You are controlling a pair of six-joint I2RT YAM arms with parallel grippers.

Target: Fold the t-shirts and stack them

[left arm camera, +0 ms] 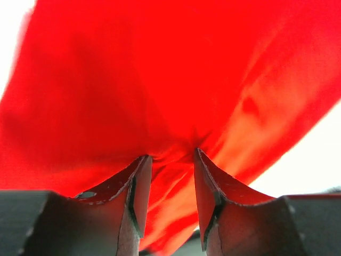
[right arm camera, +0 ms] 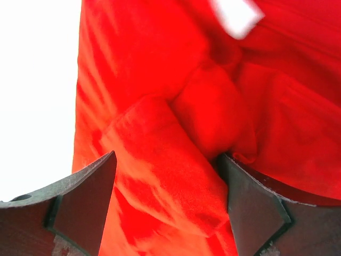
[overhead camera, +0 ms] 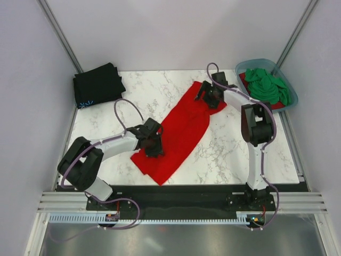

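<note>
A bright red t-shirt [overhead camera: 181, 130] lies stretched out diagonally on the marble table. My left gripper [overhead camera: 152, 143] is at its near left edge. In the left wrist view the fingers [left arm camera: 136, 186] are closed in on a bunch of red cloth [left arm camera: 170, 192] that fills the gap between them. My right gripper [overhead camera: 211, 96] is at the shirt's far end. Its jaws stand wide apart astride a rolled fold of red cloth [right arm camera: 176, 176], which they do not pinch. A folded black t-shirt [overhead camera: 98, 84] with a small light-blue mark lies at the back left. A green t-shirt [overhead camera: 269, 86] sits in the tub.
The blue-grey plastic tub [overhead camera: 250, 65] stands at the back right, with some red cloth [overhead camera: 246, 82] under the green shirt. Grey walls close in both sides. The black base rail [overhead camera: 181, 194] runs along the table's near edge.
</note>
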